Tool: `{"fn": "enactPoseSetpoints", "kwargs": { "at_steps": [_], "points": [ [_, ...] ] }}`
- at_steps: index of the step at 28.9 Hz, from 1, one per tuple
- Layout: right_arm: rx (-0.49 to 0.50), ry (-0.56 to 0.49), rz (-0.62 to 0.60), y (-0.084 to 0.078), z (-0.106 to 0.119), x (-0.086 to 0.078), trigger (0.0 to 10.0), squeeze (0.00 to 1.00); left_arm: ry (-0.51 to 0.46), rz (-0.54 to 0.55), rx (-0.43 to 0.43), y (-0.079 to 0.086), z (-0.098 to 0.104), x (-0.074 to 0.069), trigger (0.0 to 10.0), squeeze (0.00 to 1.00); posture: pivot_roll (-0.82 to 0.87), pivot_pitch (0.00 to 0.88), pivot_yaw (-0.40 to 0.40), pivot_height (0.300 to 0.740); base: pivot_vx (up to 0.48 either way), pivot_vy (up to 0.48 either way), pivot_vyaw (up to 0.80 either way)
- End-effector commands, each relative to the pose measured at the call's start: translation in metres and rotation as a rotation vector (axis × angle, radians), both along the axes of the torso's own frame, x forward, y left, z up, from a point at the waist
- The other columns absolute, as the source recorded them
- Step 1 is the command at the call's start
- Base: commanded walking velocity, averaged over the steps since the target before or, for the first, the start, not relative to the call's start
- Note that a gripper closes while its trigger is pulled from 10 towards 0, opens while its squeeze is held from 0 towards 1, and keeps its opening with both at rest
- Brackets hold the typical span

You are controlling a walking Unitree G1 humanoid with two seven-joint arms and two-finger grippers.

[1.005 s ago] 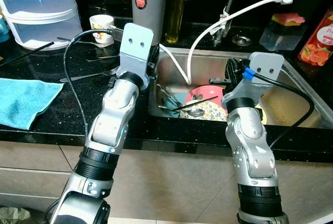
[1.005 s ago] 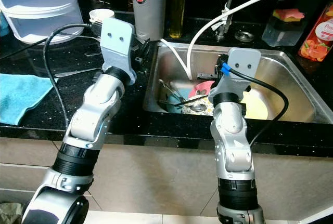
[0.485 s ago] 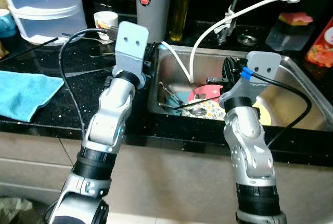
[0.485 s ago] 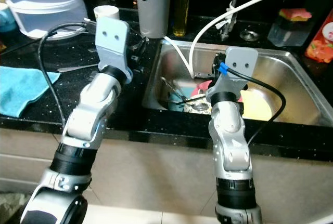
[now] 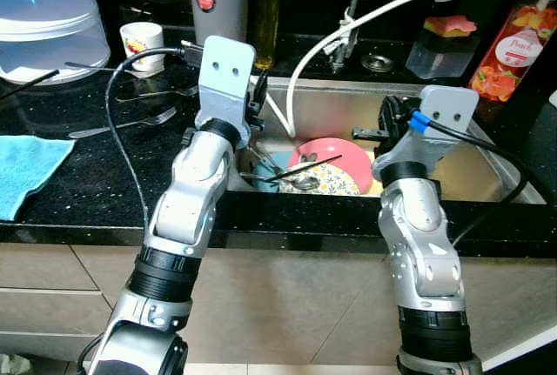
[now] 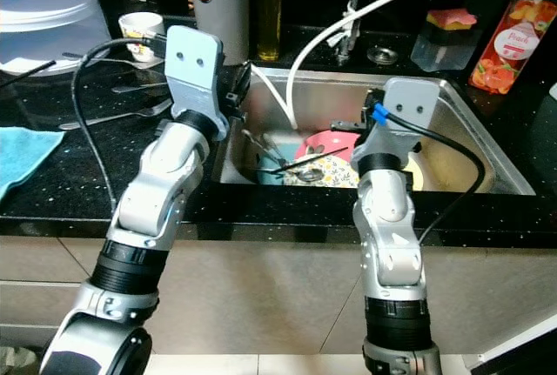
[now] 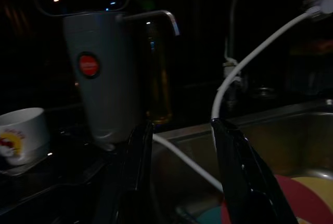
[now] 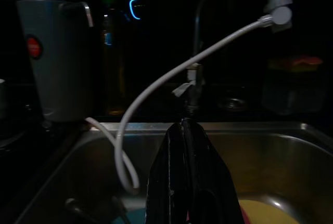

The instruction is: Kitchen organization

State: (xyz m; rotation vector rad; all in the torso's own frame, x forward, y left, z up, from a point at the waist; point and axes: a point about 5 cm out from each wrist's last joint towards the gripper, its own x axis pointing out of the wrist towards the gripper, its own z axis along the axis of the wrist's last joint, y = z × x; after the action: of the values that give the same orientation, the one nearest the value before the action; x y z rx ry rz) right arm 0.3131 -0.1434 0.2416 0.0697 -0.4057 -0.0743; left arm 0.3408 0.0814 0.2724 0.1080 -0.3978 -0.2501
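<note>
— Left gripper (image 7: 179,172)? Parted wide, empty, over the sink's (image 5: 452,101) nine o'clock rim.
— Right gripper (image 8: 186,177)? Pressed together, empty, above the pink plate (image 5: 335,157) at sink centre.

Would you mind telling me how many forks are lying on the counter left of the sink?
2: one fork nearer the counter's front, another fork behind it below the white cup. More cutlery sits in the sink.

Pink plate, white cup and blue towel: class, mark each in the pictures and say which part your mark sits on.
pink plate (image 5: 346,156), left eye view, bare rim area in the sink.
white cup (image 5: 141,42), left eye view, its side wall.
blue towel (image 5: 22,169), left eye view, middle of the cloth.
</note>
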Motion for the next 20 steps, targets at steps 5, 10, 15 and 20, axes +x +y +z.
{"fn": "enactPoseSetpoints", "kwargs": {
  "at_steps": [5,10,15,20],
  "points": [
    [0.005,0.007,-0.006,-0.002,0.0,-0.001,10.0,0.0,0.091,0.052,0.078,0.003,-0.008,0.007,10.0,0.0,0.15,0.004,-0.045,0.74,0.0,0.0,0.0],
    [-0.009,0.023,-0.023,-0.004,-0.001,0.002,10.0,0.0,0.206,0.132,0.143,0.012,-0.013,0.015,10.0,0.0,0.16,0.006,-0.05,0.74,0.0,0.0,0.0],
    [-0.022,0.088,-0.089,-0.012,-0.002,0.01,10.0,0.0,0.253,0.172,0.254,0.02,-0.013,0.016,10.0,0.0,0.18,0.013,-0.06,0.74,0.0,0.0,0.0],
    [-0.017,0.106,-0.123,-0.019,0.0,0.015,10.0,0.0,0.226,0.144,0.333,0.023,0.001,0.011,10.0,0.0,0.21,0.017,-0.059,0.74,0.0,0.0,0.0]
  ]
}}
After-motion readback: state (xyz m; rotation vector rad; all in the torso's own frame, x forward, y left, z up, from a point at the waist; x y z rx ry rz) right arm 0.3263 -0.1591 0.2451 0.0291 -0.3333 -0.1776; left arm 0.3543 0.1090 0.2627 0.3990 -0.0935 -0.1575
